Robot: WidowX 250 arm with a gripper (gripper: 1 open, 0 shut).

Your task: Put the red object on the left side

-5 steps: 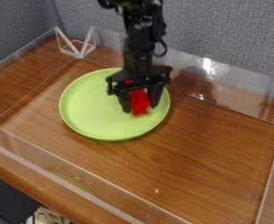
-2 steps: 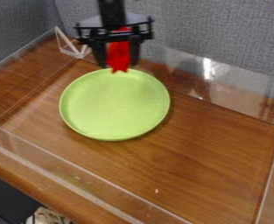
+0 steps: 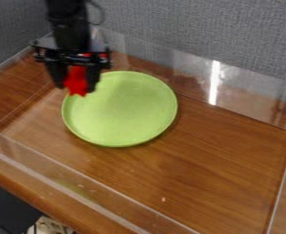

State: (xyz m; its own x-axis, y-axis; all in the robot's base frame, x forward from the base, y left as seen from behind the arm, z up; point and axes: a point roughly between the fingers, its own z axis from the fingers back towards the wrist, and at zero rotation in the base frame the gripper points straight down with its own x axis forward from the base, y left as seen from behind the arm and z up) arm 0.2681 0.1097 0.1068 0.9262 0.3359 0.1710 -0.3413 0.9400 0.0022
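At the far left, the brown tabletop [image 3: 14, 95] runs toward the clear plastic wall [image 3: 1, 66], and this stretch now has the arm over its inner part, where a moment ago the arm hung above the back of the plate; next comes the dark gripper [image 3: 74, 60], which has travelled leftward from the middle of the view, its two fingers pinching the red object [image 3: 77, 80] between them; the red object, a small bar, hangs roughly upright below the fingers, beside the upper left rim of the plate in the view, whereas in the first picture it was low over the plate, and in the second it was up behind the plate's far edge; the white wire-like frame at the back left, plain in both earlier pictures, is now almost wholly covered by the gripper and arm; to the right of the gripper, the lime-green plate [image 3: 121, 110] lies where it lay before, almost its whole upper face now showing, while in the first picture the gripper and the bar hid more of it; further right, the wooden surface and the bright streak on the rear wall look the same as before; as for what is hard to read, the upper arm is cut off by the top edge, the fingers are dark and blurred so that their tips merge, the upper end of the bar is hidden between them, and its height above the table cannot be told.
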